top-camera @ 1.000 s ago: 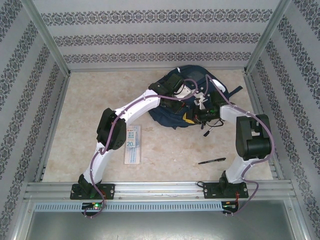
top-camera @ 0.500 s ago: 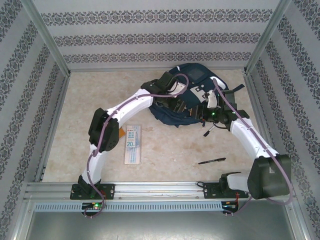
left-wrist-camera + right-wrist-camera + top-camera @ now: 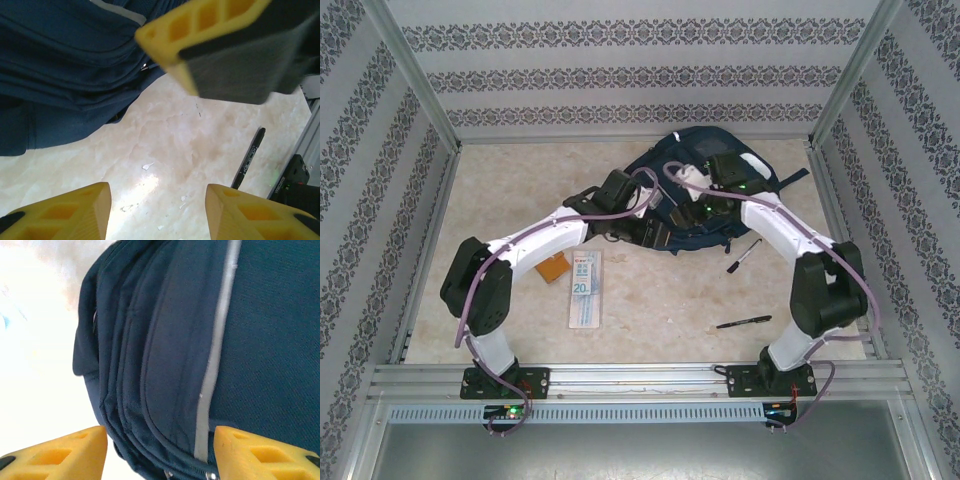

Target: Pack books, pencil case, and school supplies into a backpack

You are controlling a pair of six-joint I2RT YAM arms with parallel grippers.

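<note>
**Operator:** What lies where, before I move?

**Guide:** Begin with the backpack. It lies flat toward the far side of the table, a little right of the middle, and its folded pocket edges are turned toward you. I cannot tell whether its zip is open. Your left gripper hangs over bare table just beside the fabric, with its fingers apart and nothing between them. Your right gripper is over the fabric next to the white stripe, also spread and empty.

**Operator:** And the things to pack?

**Guide:** The pencil case lies on the table to the left of the backpack, near it but apart. The pen lies well apart, toward the near right. A second pen is just beside the backpack's near right edge. The orange square sits at the far left corner of the pencil case — touching or not, I cannot tell.

**Operator:** How do I do this step well?

**Guide:** I think the step is to make the mouth ready. Let the right gripper take one fold of fabric only — not two — and lift it until a gap shows. Send the left gripper for the pencil case, grip it across the narrow side at its middle, and bring it in end first. Leave the pens and the square for last, because they need a low, exact pinch.
</note>
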